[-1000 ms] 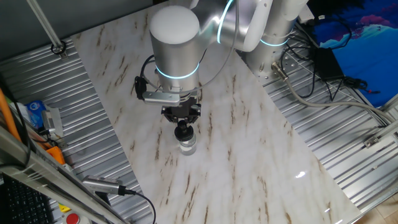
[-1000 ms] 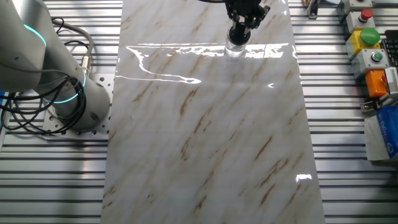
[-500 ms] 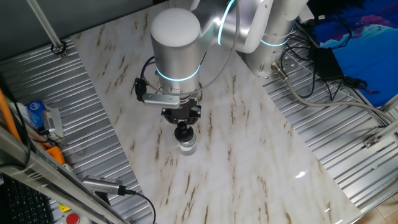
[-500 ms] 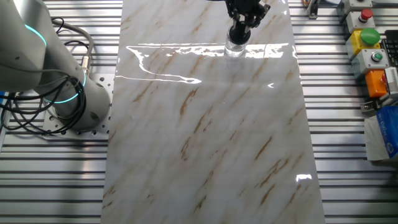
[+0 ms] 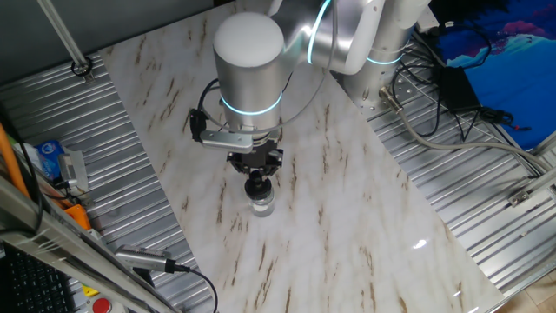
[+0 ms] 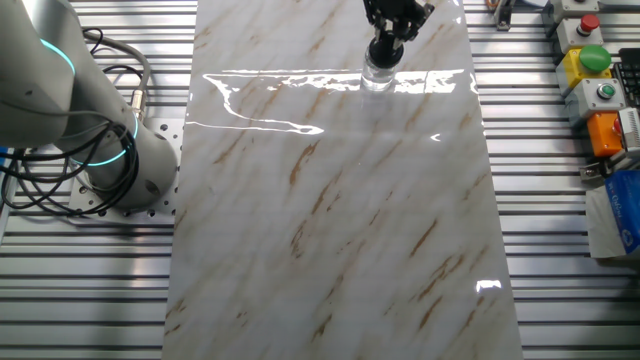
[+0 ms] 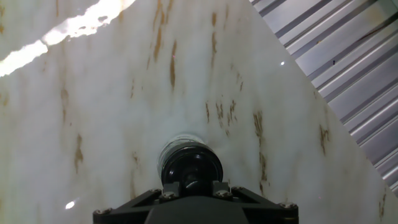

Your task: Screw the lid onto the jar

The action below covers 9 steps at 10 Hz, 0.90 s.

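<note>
The small clear glass jar (image 5: pixel 261 206) stands upright on the marble table; it also shows in the other fixed view (image 6: pixel 376 80). The round black lid (image 5: pixel 256 186) sits on the jar's mouth. In the hand view the lid (image 7: pixel 191 164) fills the spot just ahead of the fingers, with the jar's shiny rim (image 7: pixel 180 139) showing around its far side. My gripper (image 5: pixel 255 176) points straight down over the jar, and its black fingers close on the knob on top of the lid. It also shows in the other fixed view (image 6: pixel 386 40) and the hand view (image 7: pixel 191 185).
The marble tabletop (image 5: pixel 347 217) is flanked by ribbed metal strips (image 5: pixel 478 191). Cables and a blue cloth (image 5: pixel 486 43) lie at the back right. A box with red and green buttons (image 6: pixel 592 62) stands by the table's edge. The arm's base (image 6: pixel 110 150) stands at the back right.
The arm's wrist has shifted slightly to the right above the jar. The lid and jar stay where they were.
</note>
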{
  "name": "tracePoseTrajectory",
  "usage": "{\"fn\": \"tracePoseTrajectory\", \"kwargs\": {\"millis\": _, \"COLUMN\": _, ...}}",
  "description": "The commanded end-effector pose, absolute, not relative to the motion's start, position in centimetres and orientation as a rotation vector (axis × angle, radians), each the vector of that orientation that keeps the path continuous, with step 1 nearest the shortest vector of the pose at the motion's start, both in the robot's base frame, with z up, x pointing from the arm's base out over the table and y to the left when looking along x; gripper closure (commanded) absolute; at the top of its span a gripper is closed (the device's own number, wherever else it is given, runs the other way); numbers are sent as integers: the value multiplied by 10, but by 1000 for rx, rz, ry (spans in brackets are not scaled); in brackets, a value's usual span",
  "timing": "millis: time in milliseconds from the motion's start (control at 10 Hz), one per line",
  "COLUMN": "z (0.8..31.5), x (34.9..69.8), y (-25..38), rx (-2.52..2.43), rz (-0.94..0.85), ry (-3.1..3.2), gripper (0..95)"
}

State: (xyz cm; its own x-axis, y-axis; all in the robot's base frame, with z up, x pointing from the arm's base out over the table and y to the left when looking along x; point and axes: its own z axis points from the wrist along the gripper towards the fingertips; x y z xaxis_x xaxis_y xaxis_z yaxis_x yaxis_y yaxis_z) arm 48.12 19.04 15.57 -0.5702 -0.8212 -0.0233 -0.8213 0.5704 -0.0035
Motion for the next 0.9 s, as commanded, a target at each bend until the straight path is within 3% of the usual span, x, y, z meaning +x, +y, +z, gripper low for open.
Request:
{"fn": "tracePoseTrajectory", "kwargs": {"millis": 100, "z": 156, "x": 481, "y": 192, "rx": -1439, "rz": -4, "ry": 2776, "gripper": 950}}
{"fn": "tracePoseTrajectory", "kwargs": {"millis": 900, "z": 155, "x": 484, "y": 198, "rx": -1371, "rz": -63, "ry": 2831, "gripper": 950}}
